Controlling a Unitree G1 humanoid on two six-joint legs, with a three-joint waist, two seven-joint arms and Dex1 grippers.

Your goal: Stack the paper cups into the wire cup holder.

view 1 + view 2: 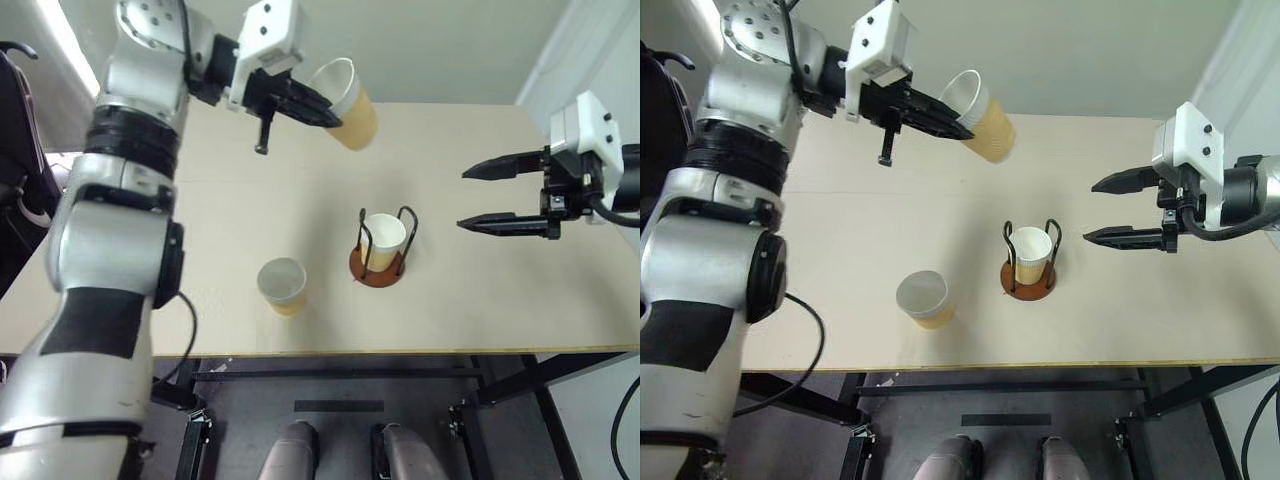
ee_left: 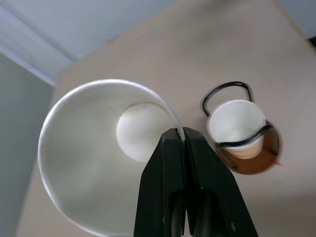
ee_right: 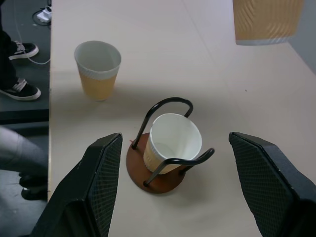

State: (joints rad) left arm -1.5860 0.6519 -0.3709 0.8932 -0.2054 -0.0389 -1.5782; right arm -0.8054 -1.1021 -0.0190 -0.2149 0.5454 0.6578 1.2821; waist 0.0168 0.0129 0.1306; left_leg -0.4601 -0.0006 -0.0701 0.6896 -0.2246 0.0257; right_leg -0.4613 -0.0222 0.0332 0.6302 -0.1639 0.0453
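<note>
One cup (image 1: 384,240) sits in the wire cup holder (image 1: 379,268). The left gripper (image 1: 322,108) pinches a second cup (image 1: 348,104) by its rim, aloft. The third cup (image 1: 283,285) stands on the table (image 1: 480,320). The right gripper (image 1: 480,197) waits, fingers spread.

Tan paper cups (image 1: 283,286) (white inside), seemingly ribbed; reddish-brown wire cup holder (image 1: 380,268).

A pale table (image 1: 470,170) bears the wire cup holder (image 1: 381,265) (cup inside) and a loose paper cup (image 1: 283,285).

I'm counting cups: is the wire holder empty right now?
No, one paper cup already sits upright between the loops of the wire cup holder.
</note>
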